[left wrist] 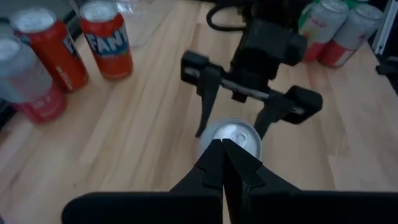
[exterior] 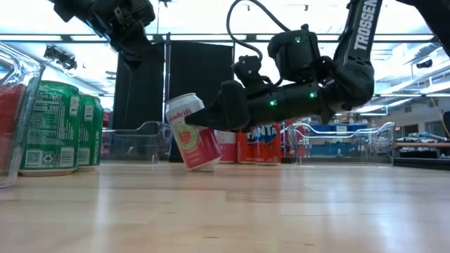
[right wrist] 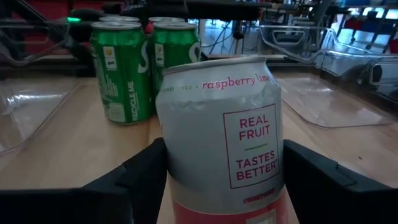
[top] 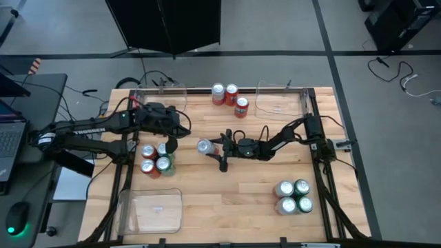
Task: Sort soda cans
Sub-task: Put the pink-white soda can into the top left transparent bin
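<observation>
A silver-white soda can (top: pixel 204 146) with a red base sits between the fingers of my right gripper (top: pixel 215 149), which is opening around it near the table's middle. My left gripper (top: pixel 170 144) is shut and hangs above the table just left of that can, beside a cluster of green and red cans (top: pixel 156 158). Two red cans (top: pixel 229 97) and a silver-white one with a red base stand at the far edge. Several green and silver-white cans (top: pixel 293 196) stand near the right near corner. My right gripper has the can's side wall (right wrist: pixel 177 168) between its two fingers (right wrist: pixel 140 183), one on each side of the body. The fingers come level from the table's right. The can is tilted, with its lower rim (exterior: pixel 205 167) at the table surface.
Clear plastic trays lie at the far left (top: pixel 164 94), the far right (top: pixel 278 100) and the near left (top: pixel 151 210). Bare wood shows between the held can and the near edge. A laptop and mouse sit off the table's left side.
</observation>
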